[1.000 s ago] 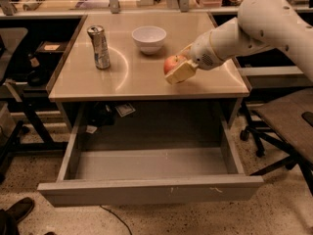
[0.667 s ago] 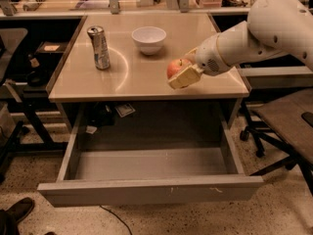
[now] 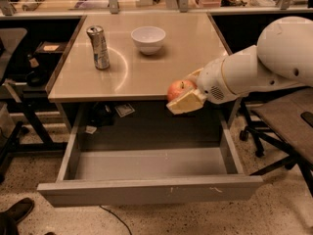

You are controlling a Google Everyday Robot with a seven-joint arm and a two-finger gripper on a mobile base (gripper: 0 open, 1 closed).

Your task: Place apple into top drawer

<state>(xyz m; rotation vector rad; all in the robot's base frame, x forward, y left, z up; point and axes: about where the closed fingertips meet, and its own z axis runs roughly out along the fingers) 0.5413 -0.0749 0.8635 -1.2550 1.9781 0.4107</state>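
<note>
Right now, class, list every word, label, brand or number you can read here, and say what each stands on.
None can be read.
Can: markings too small to read.
Paper scrap under the table: unreadable.
Hand, holding the apple above the top drawer: no text.

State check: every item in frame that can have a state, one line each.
pincer: shut on the apple, at the desk's front edge
apple: held in the pincer, not yet in the drawer
top drawer: pulled open
can: upright on the desk
white bowl: upright on the desk, right of the can
</note>
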